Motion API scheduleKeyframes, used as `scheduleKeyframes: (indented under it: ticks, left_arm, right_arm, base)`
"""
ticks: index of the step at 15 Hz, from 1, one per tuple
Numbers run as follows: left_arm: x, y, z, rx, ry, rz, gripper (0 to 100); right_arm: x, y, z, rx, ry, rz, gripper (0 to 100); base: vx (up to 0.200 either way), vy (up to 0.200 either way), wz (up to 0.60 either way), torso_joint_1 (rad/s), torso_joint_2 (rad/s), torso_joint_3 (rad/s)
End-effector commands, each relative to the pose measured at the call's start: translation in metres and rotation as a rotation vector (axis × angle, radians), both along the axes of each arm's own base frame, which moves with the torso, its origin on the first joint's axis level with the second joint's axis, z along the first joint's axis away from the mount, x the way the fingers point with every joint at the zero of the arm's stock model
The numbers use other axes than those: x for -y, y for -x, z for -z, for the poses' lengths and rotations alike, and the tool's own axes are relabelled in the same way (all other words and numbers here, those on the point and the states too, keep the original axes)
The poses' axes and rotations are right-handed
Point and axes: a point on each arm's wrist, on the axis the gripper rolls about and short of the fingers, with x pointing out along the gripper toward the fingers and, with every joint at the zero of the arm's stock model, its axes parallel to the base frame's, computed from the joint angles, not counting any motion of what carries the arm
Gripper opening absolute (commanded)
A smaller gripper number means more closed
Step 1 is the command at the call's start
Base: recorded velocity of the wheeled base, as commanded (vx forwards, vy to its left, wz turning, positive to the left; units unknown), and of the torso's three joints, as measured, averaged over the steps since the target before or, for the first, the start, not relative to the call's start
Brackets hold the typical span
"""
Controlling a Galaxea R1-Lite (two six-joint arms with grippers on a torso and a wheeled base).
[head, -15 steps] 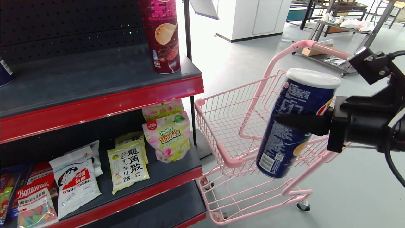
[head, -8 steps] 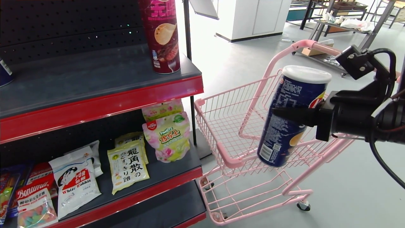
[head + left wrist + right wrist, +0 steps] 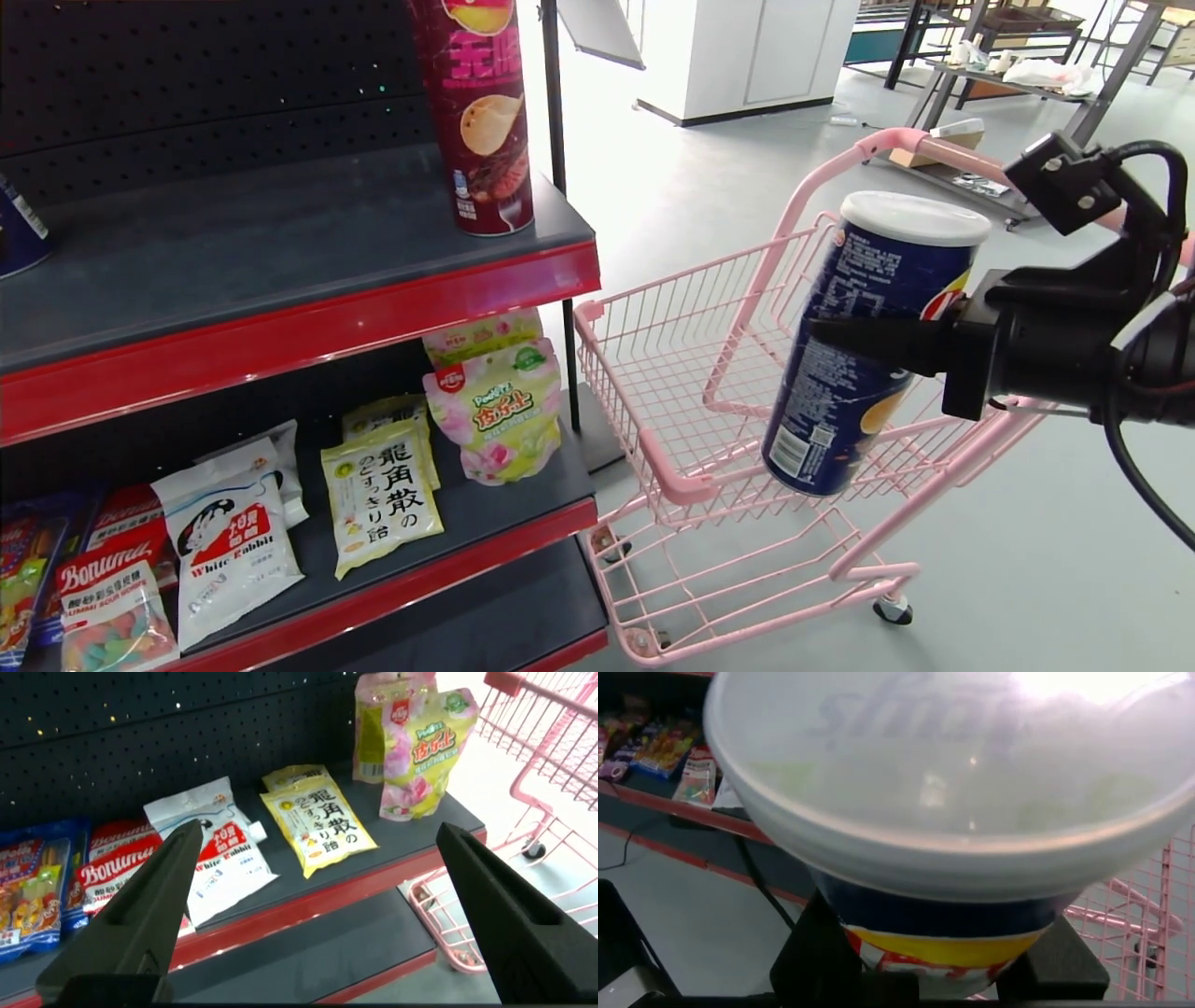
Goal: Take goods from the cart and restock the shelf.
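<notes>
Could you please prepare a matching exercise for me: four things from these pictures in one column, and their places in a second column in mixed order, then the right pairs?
1. blue chip can
2. maroon chip can
3. yellow candy bag
4. pink cart

A. standing on the floor
B. upright on the upper shelf
C. clamped in the right gripper
D. lying on the lower shelf

Pairs: 1-C, 2-B, 3-D, 4-A.

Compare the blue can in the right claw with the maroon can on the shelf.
The blue can is tilted; the maroon can stands upright. The blue can hangs in the right claw; the maroon can rests on the upper shelf. Both are tall chip tubes.
</notes>
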Motion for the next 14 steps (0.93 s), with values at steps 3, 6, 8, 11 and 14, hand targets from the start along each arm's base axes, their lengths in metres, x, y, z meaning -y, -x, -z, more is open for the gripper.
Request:
scheduleKeyframes:
  ticks: [3, 6, 8, 11, 14]
  left_arm:
    - [0.0, 0.0, 0.0, 0.0, 0.001, 0.0, 100]
    - [0.0, 0.0, 0.0, -0.002, 0.001, 0.0, 100]
    - [0.0, 0.0, 0.0, 0.0, 0.001, 0.0, 100]
    - [0.0, 0.0, 0.0, -0.002, 0.001, 0.0, 100]
    - [0.0, 0.0, 0.0, -0.002, 0.001, 0.0, 100]
  right_arm:
    - [0.001, 0.004, -0.003, 0.012, -0.005, -0.005, 0]
    - [0.003, 0.007, -0.002, 0.015, -0.003, -0.009, 0]
    - [0.004, 0.009, -0.001, 0.012, -0.001, -0.009, 0]
    - [0.003, 0.013, -0.001, 0.016, -0.003, -0.019, 0]
    - [0.002, 0.014, 0.0, 0.011, 0.0, -0.025, 0]
  base:
    - [0.0, 0.0, 0.0, 0.103, -0.46, -0.343]
    - [0.0, 0.0, 0.0, 0.144, -0.52, -0.365]
    - [0.0, 0.0, 0.0, 0.166, -0.54, -0.374]
    - [0.0, 0.0, 0.0, 0.199, -0.57, -0.377]
    - [0.0, 0.0, 0.0, 0.22, -0.61, -0.383]
